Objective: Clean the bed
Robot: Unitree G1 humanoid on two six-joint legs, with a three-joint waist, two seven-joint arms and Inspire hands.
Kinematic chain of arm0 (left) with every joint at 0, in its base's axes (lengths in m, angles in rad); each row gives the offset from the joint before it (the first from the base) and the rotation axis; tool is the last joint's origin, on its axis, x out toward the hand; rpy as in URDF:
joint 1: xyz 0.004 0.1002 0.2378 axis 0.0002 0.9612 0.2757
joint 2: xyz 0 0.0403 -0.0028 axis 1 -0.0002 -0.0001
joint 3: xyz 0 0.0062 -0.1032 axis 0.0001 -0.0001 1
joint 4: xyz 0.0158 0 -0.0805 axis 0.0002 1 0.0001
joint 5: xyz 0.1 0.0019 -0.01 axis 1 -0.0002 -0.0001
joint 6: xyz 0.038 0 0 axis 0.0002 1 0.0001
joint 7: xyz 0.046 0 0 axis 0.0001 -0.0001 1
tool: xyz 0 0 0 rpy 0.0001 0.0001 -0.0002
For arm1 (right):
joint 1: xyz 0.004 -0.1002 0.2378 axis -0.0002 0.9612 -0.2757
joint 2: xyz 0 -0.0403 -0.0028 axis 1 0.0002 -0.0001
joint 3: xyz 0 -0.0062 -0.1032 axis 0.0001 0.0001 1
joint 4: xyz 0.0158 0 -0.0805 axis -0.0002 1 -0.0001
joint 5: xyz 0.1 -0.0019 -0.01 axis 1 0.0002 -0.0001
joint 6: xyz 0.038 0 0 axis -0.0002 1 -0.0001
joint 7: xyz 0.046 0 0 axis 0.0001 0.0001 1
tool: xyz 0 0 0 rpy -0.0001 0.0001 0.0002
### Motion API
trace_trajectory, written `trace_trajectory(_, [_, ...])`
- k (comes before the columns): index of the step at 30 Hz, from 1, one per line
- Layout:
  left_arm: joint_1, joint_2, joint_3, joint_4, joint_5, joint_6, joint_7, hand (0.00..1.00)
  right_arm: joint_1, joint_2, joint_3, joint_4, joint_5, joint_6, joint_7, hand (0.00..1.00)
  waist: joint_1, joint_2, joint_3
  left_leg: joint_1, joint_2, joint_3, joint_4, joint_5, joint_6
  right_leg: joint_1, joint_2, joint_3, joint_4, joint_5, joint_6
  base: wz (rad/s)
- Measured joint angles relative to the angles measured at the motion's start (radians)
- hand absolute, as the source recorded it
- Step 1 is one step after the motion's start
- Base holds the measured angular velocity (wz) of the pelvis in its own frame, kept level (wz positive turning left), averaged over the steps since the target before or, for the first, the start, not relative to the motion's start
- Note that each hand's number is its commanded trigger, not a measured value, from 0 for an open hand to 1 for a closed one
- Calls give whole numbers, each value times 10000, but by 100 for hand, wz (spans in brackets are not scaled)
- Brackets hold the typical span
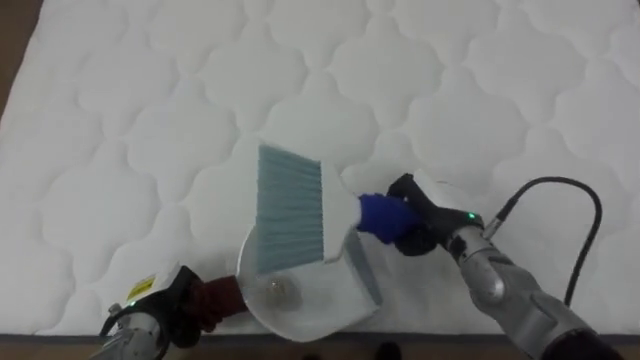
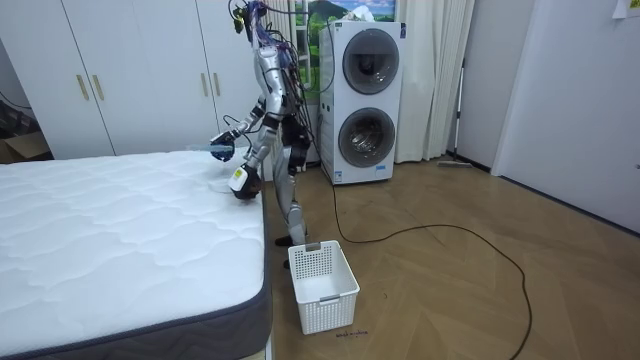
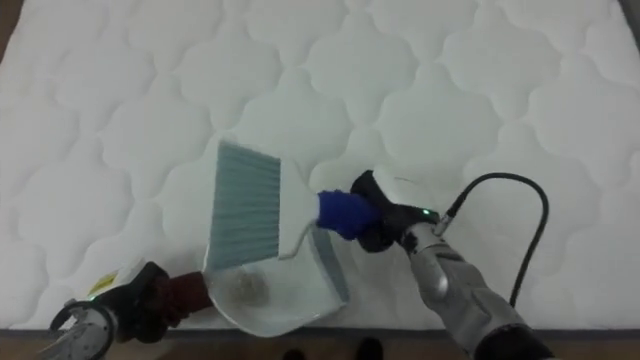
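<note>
Brush [image 1: 292,208] in right robot hand [image 1: 420,226]

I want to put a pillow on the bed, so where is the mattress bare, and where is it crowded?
The mattress is bare across its far part and left of the brush, up to its left edge. The near edge is crowded: the right robot hand holds the brush over the dustpan gripped by the left robot hand.

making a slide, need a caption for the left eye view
Right hand holds a brush against the dustpan gripped by the left hand, at the near edge of a mattress.
</note>
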Motion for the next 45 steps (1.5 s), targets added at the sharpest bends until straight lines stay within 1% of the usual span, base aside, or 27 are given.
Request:
trace_trajectory(2, [168,49,70,-286,-10,3,72,100,161,-23,-287,42,563,-84,-215,0,-107,-5,-3,180,3,-49,-28,0,0,278,7,-89,-160,-10,14,10])
trace_trajectory(4, [498,46,148,-675,166,-108,194,100,663,-29,-821,94,1376,-123,-473,0,-156,-64,-46,742,-22,-35,-367,0,0,781,17,-126,-344,-52,76,3])
trace_trajectory(5, [596,47,263,-736,194,-171,208,100,785,-28,-973,94,1533,-157,-523,0,-158,-102,-70,859,-27,-25,-447,0,0,873,27,-105,-372,-68,88,-3])
trace_trajectory(7, [915,46,813,-1084,252,-213,232,100,1128,-30,-1658,95,2064,-287,-558,0,-227,-212,-139,1166,-15,-13,-605,0,-1,1186,72,-105,-538,-74,93,-2])
trace_trajectory(9, [1010,48,969,-1187,254,-212,285,100,1237,-35,-2021,124,2655,-293,-661,0,-370,-219,-147,1410,-17,-114,-670,0,-1,1509,87,-190,-697,-72,99,9])
trace_trajectory(11, [1077,35,1068,-1324,269,-210,296,100,1347,-35,-2224,123,3384,-344,-786,0,-479,-251,-193,1646,-21,-146,-782,1,-3,1726,103,-197,-760,-88,123,7])
trace_trajectory(12, [1250,38,1175,-1620,268,-211,358,100,1351,-36,-2314,117,3738,-409,-844,0,-611,-256,-203,1756,-18,-173,-807,1,-4,1879,114,-225,-847,-87,123,0])
trace_trajectory(13, [1360,37,1198,-1846,267,-219,488,100,1371,-36,-2494,103,3991,-453,-888,0,-639,-264,-213,1924,-21,-169,-894,2,-5,2011,123,-219,-875,-94,134,0])
trace_trajectory(16, [1435,34,1198,-2055,255,-231,678,100,1465,-49,-2841,81,4342,-466,-1144,0,-682,-286,-275,2381,-22,-149,-1095,3,-8,2434,162,-193,-1026,-106,154,0])
trace_trajectory(18, [1434,28,1199,-2073,256,-229,712,100,1560,-49,-2963,79,4439,-478,-1262,0,-719,-292,-285,2624,-17,-141,-1125,-1,-13,2674,183,-179,-1091,-109,159,0])
trace_trajectory(19, [1500,28,1244,-2171,258,-223,712,100,1634,-49,-2971,70,4517,-478,-1313,0,-691,-280,-308,2752,-8,-142,-1190,-3,-17,2828,210,-180,-1192,-99,172,0])
trace_trajectory(21, [1660,29,1368,-2521,260,-233,754,100,1749,-49,-2988,-16,4570,-477,-1385,0,-696,-275,-321,2868,-4,-158,-1239,-9,-27,2932,264,-181,-1211,-97,174,0])
trace_trajectory(23, [1697,23,1484,-2779,252,-234,903,100,1768,-49,-3010,-157,4650,-476,-1484,0,-692,-268,-324,2896,-5,-171,-1253,-9,-27,2955,259,-194,-1198,-96,174,0])
trace_trajectory(26, [1916,12,1722,-3287,245,-246,1148,100,1872,-49,-3194,-619,4708,-478,-1644,0,-678,-251,-340,3088,-3,-234,-1282,-10,-28,3175,225,-225,-1221,-100,178,6])
trace_trajectory(30, [2244,10,1958,-4099,256,-278,1297,100,2151,-49,-3484,-1123,4711,-494,-1907,0,-821,-230,-343,3190,-74,-647,-1316,-10,-29,3542,185,-498,-1339,-140,236,30])
trace_trajectory(31, [2321,12,1966,-4247,255,-277,1369,100,2158,-49,-3506,-1158,4716,-494,-1957,0,-896,-200,-356,3165,-118,-867,-1306,-9,-26,3665,183,-654,-1382,-160,268,43])
trace_trajectory(33, [2327,10,1955,-4418,266,-275,1366,100,2160,-49,-3638,-1162,4712,-493,-2015,0,-969,-168,-374,3156,-186,-1148,-1276,-1,-14,3792,138,-883,-1408,-193,313,48])
trace_trajectory(37, [2335,14,2007,-4861,268,-250,1367,100,2193,-47,-3738,-1163,4619,-494,-2204,0,-1115,-165,-375,3145,-303,-1868,-1141,18,-28,4235,131,-1038,-1687,-228,370,50])
trace_trajectory(41, [2371,0,2009,-4977,265,-256,1367,100,2195,-43,-3726,-1172,4620,-501,-2342,0,-1086,-187,-373,3158,-347,-2287,-1227,116,-69,4446,136,-1066,-1815,-257,413,42])
trace_trajectory(42, [2382,-2,2008,-4977,264,-257,1366,100,2194,-31,-3723,-1170,4620,-526,-2416,0,-1054,-206,-373,3136,-361,-2411,-1235,140,-94,4513,157,-1063,-1926,-256,413,29])
trace_trajectory(43, [2401,-15,2008,-4977,264,-256,1366,100,2195,-22,-3712,-1170,4620,-536,-2486,0,-930,-215,-365,3103,-354,-2504,-1226,162,-127,4509,181,-1074,-1928,-256,413,27])
trace_trajectory(45, [2434,-71,2008,-4974,256,-257,1364,100,2198,-3,-3709,-1096,4643,-537,-2594,0,-876,-220,-362,2988,-356,-2718,-1198,186,-168,4535,204,-1150,-1934,-256,413,40])
